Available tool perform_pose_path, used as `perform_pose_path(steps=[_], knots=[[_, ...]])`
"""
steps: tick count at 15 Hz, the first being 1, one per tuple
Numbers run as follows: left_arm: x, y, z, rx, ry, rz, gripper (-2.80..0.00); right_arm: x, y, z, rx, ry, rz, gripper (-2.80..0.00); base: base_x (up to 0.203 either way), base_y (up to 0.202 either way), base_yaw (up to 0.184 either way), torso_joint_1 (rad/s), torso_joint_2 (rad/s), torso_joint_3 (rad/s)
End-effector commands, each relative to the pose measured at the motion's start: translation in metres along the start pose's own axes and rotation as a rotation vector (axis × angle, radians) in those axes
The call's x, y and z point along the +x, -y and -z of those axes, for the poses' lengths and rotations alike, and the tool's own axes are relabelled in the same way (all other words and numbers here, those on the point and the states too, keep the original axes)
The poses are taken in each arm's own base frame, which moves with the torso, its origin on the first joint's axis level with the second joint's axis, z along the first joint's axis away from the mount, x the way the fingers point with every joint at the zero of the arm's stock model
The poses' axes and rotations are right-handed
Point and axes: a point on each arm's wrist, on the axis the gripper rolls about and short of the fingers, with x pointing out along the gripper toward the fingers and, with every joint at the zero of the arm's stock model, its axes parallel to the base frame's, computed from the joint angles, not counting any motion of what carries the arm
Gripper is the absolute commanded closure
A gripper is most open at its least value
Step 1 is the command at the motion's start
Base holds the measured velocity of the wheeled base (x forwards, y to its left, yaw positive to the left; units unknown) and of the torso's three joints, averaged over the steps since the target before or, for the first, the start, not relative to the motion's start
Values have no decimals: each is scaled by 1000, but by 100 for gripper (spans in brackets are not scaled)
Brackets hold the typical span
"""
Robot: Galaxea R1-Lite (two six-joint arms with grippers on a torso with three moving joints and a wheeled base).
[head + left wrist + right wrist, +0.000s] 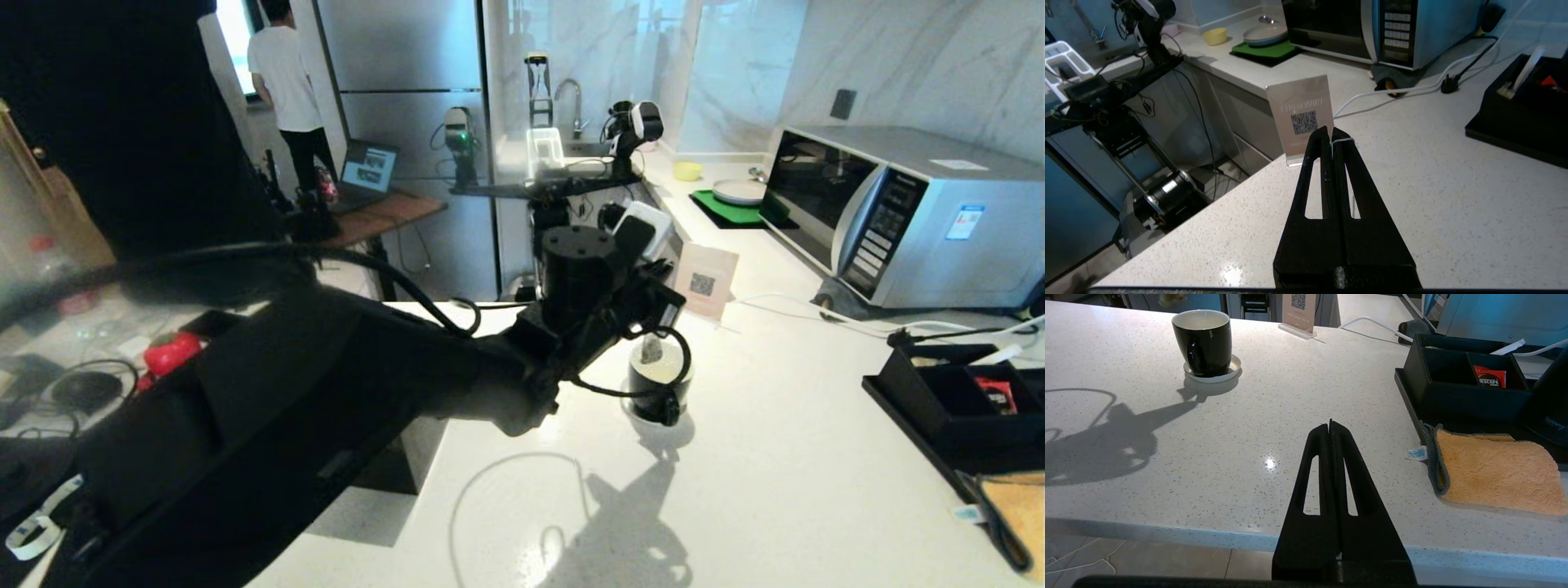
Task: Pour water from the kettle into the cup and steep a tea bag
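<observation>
Head view has my left arm reaching across the counter [775, 457], with the left gripper [1331, 136] held up above the cup [660, 384]. Its fingers are pressed together on the thin white string [1342, 141], which I can see wrapped across the tips in the left wrist view. The tea bag [651, 349] dangles off that string right over the cup's mouth, seemingly just at or a touch above the rim; I can't tell if the bottom corner is actually inside yet. So the thing that matters: the bag sits straight below the gripper, string running roughly vertical, cup directly underneath, standing upright on its saucer [1211, 375]. The next move looks like a plain drop along that line, nothing sideways needed, as far as I can judge. Whether there's water in the cup I honestly can't see from here. My right gripper [1330, 424] is parked low at the near edge of the counter, fingers closed on nothing, well apart from the cup, so the left is clearly the nearer one. The kettle [1551, 400] only shows as a dark bulk by the tray [1453, 396] on the right.
</observation>
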Motion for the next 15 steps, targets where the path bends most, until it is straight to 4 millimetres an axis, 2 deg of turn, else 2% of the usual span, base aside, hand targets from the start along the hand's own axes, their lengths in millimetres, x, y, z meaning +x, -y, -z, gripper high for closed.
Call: perform_pose_path(steps=[1, 6, 15], knots=[[-4, -2, -14, 0, 32, -5, 0, 0, 0, 0, -1, -2, -1, 0, 0, 0, 0, 0, 0, 0], [-6, 2, 0, 1, -5, 5, 0, 0, 0, 0, -1, -1, -1, 0, 0, 0, 0, 0, 0, 0], [-5, 13, 55, 7, -125, 28, 0, 0, 0, 0, -1, 0, -1, 0, 0, 0, 0, 0, 0, 0]])
